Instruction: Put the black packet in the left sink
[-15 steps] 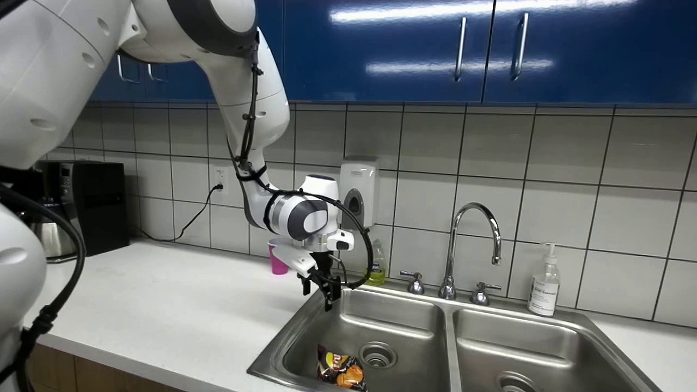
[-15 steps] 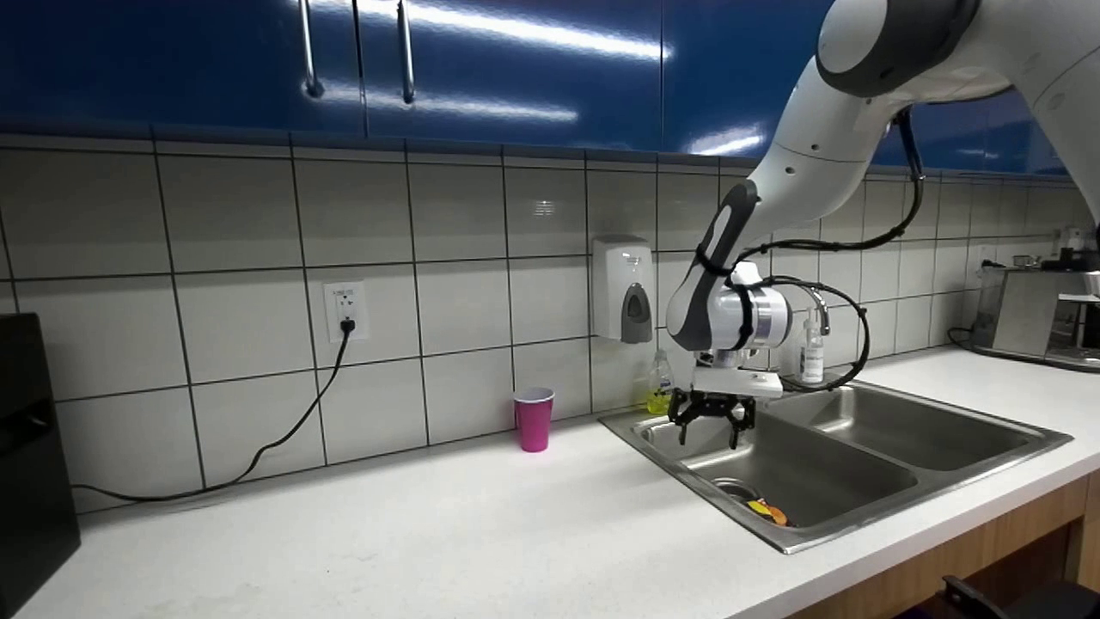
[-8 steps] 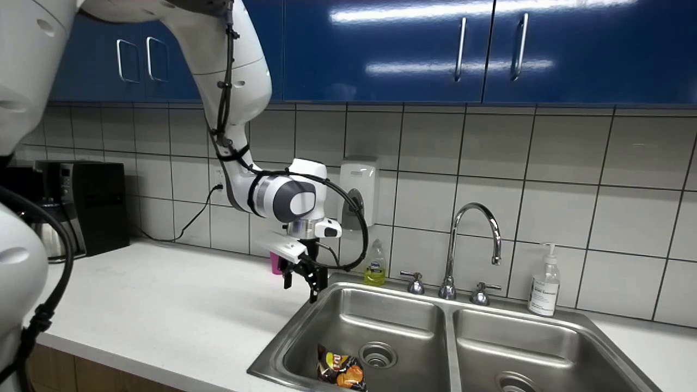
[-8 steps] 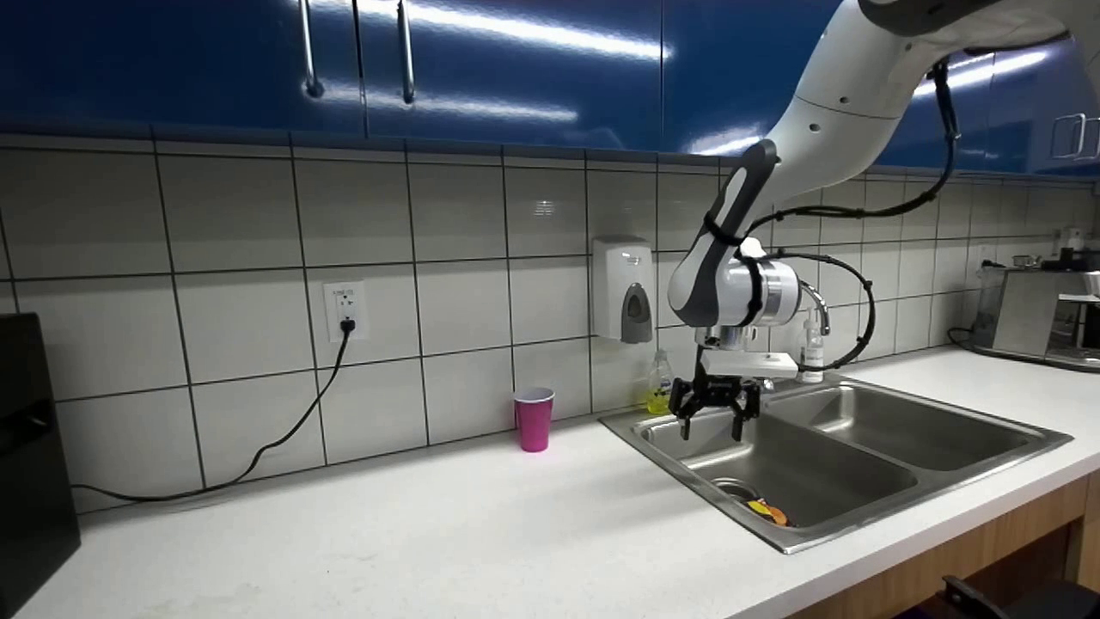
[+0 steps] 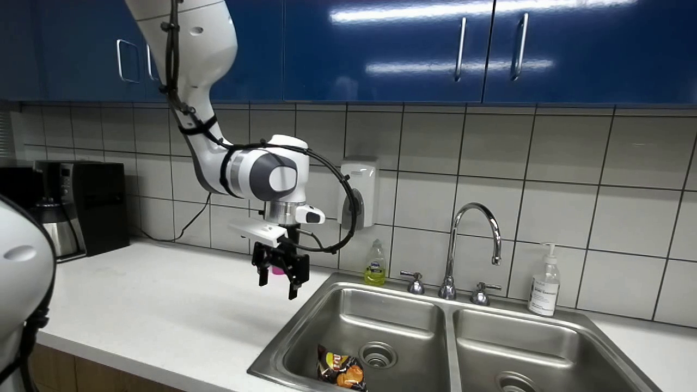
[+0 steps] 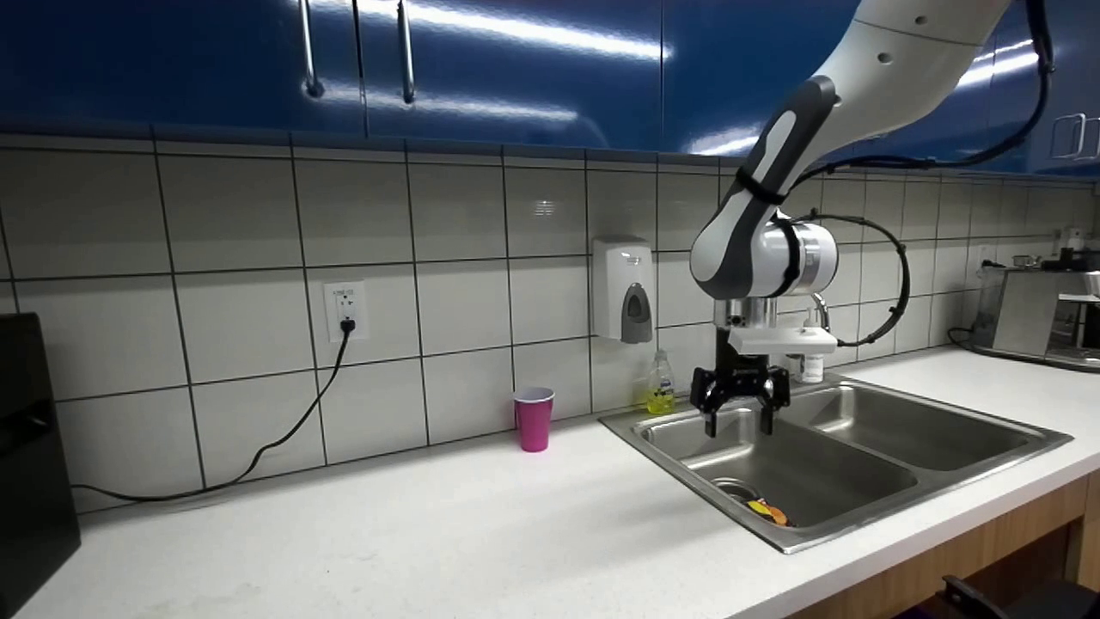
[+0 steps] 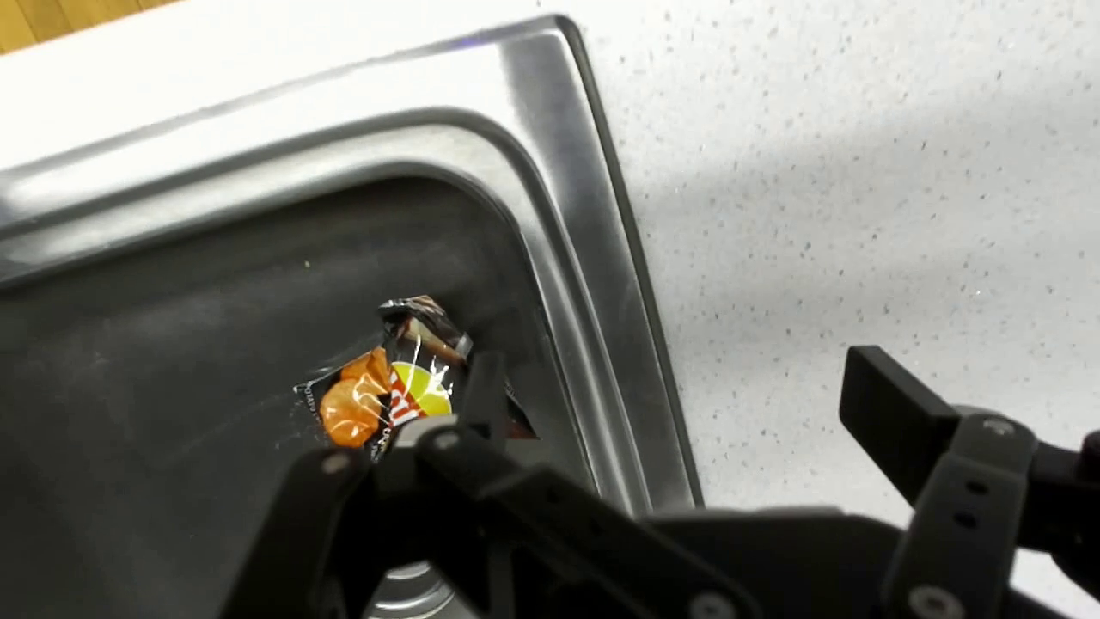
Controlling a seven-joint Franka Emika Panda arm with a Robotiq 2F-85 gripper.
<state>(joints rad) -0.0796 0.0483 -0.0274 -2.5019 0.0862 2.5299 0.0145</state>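
the crumpled dark snack packet with orange and yellow patches (image 5: 341, 371) lies in the left-hand stainless steel basin (image 5: 397, 318), below the black two-fingered claw (image 6: 738, 427) and off to one side — in the wrist view, partly behind one finger (image 7: 487, 400), while the other finger (image 7: 898, 417) shows against the white speckled countertop (image 7: 816, 198). the claw is spread and holds nothing; the packet's long axis is hard to read. placement looks done, so backing off upward, away from that side, should suffice.
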